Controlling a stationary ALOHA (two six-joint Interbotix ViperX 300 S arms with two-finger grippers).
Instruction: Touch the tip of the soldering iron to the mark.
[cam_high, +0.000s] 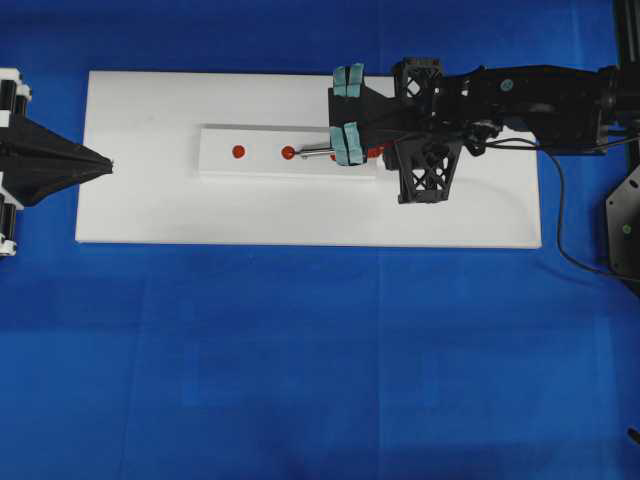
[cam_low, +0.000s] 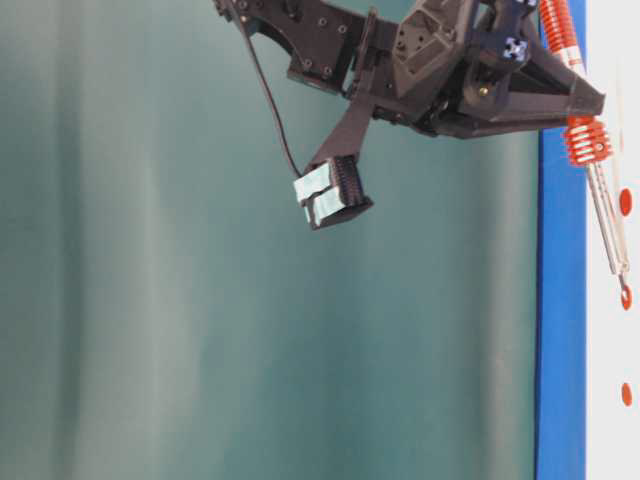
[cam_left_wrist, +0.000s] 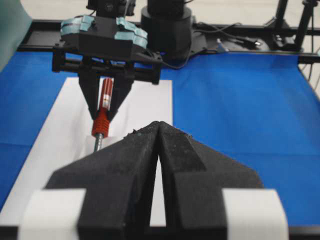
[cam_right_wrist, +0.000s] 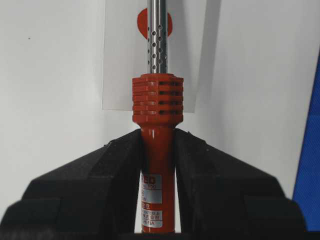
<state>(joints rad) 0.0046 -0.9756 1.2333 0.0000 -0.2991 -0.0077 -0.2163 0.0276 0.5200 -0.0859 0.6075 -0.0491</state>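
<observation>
Item: soldering iron (cam_right_wrist: 157, 150), orange-red ribbed handle clamped between the black fingers (cam_right_wrist: 100, 180) of the right gripper (cam_right_wrist: 157, 145), silver shaft pointing left in the overhead view across a narrow white strip (cam_high: 225, 165) lying on the white board (cam_high: 150, 210). The tip (cam_high: 303, 155) sits just beside, possibly touching, the middle red mark (cam_high: 288, 152); another red mark (cam_high: 238, 151) lies farther left on the strip. Left gripper (cam_left_wrist: 157, 130): jaws pressed together on nothing, parked at the board's left edge over the blue table cover (cam_high: 300, 350).
</observation>
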